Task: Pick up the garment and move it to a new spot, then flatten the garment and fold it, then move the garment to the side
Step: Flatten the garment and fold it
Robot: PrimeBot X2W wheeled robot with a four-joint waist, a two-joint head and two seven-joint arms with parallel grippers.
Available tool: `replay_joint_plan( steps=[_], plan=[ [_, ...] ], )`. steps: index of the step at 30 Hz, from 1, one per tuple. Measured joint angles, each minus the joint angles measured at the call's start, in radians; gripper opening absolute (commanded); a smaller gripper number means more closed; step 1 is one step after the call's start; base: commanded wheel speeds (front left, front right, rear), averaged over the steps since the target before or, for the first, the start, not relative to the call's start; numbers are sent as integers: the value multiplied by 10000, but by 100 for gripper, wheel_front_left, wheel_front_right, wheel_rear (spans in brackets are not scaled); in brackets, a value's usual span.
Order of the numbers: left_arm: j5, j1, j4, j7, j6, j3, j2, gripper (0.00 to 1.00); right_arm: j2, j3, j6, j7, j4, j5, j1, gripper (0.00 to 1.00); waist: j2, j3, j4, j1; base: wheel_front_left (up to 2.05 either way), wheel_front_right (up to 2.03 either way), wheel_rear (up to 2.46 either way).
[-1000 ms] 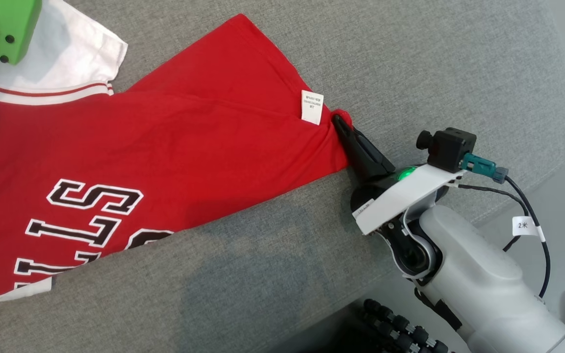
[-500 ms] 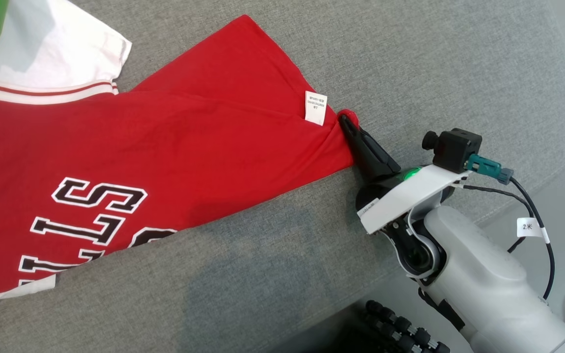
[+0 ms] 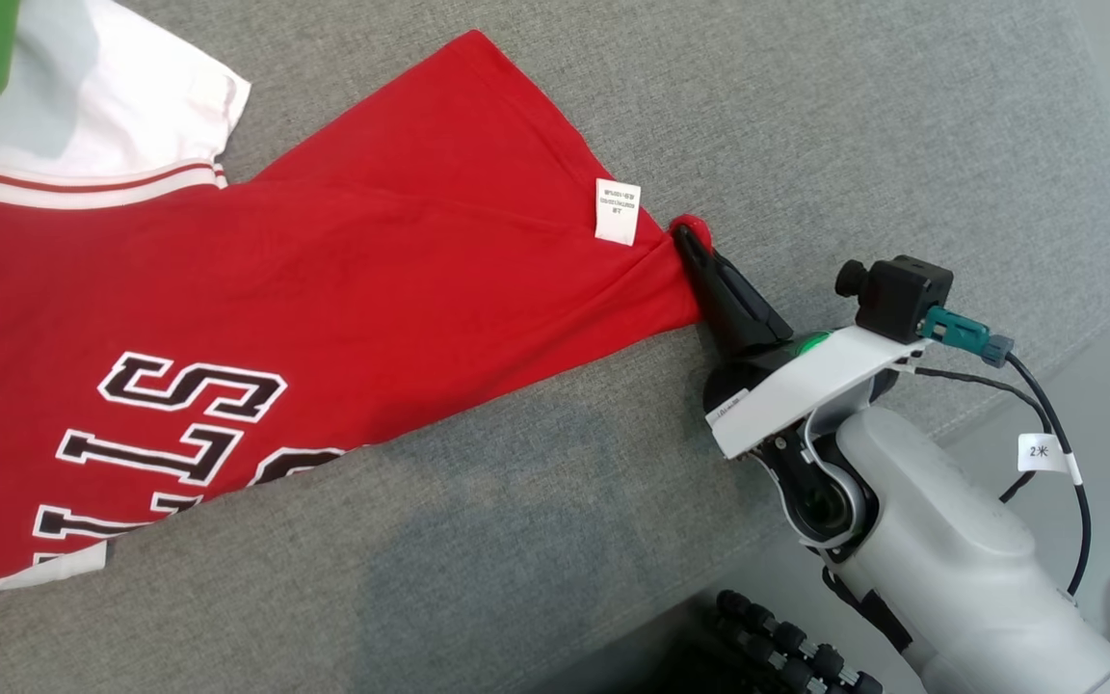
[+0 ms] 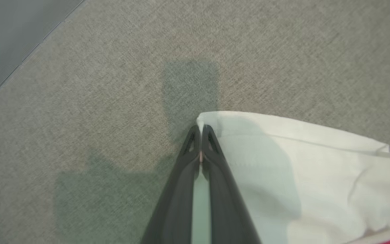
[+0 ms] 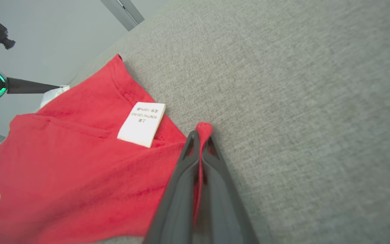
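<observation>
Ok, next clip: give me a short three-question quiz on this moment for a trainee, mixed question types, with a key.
1. True or false: the right gripper is shut on the garment's red hem corner.
2. The white care label lies: A) on the black lettering; B) beside the right gripper's fingertips; C) off the garment.
3. Fill in: the left gripper, shut, has its tips at the corner of the white ____.
Key: 1 true; 2 B; 3 sleeve.

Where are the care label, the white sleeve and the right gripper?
care label [image 3: 617, 210], head view, label's middle.
white sleeve [image 4: 317, 162], left wrist view, sleeve's flat middle.
right gripper [image 5: 200, 135], right wrist view, between its fingertips.
</observation>
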State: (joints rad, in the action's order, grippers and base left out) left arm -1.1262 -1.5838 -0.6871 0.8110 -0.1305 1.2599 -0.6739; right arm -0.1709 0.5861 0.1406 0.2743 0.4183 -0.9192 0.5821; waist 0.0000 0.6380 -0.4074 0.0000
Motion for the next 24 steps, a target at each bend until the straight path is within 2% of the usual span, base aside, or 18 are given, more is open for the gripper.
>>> replay_joint_plan(
  steps=[4,10,11,13,14,20,24],
  plan=[
    [-351,149,564,-27,17,-23,-117,0,-8,-169,-2,-12,29,125,-46,0,0,-58,84,0,0,0,0],
    [-965,398,1839,-2069,13,-385,-46,0,-278,-698,-79,-88,-196,236,-74,0,1,-324,320,0,0,0,0],
    [-1030,388,2217,-2859,15,-416,-71,0,-477,-907,-90,-98,-437,144,-58,0,0,-484,435,1,0,0,0],
    [-1012,373,2353,-3216,13,-407,-82,0,-583,-1007,-92,-100,-598,100,-12,0,1,-575,499,0,0,0,0],
    [-995,317,2579,-3986,13,-410,-146,0,-805,-1101,-90,-100,-934,-94,173,0,0,-784,635,1,0,0,0],
    [-945,58,2661,-6218,13,-462,-420,0,-1912,-1009,-92,-267,-1471,-809,941,0,1,-1587,1089,1,0,0,0],
    [-957,-46,2439,-7612,13,-552,-713,0,-2583,-991,-92,-790,-1732,-1430,1559,0,1,-2234,1409,0,0,0,0]
  ],
)
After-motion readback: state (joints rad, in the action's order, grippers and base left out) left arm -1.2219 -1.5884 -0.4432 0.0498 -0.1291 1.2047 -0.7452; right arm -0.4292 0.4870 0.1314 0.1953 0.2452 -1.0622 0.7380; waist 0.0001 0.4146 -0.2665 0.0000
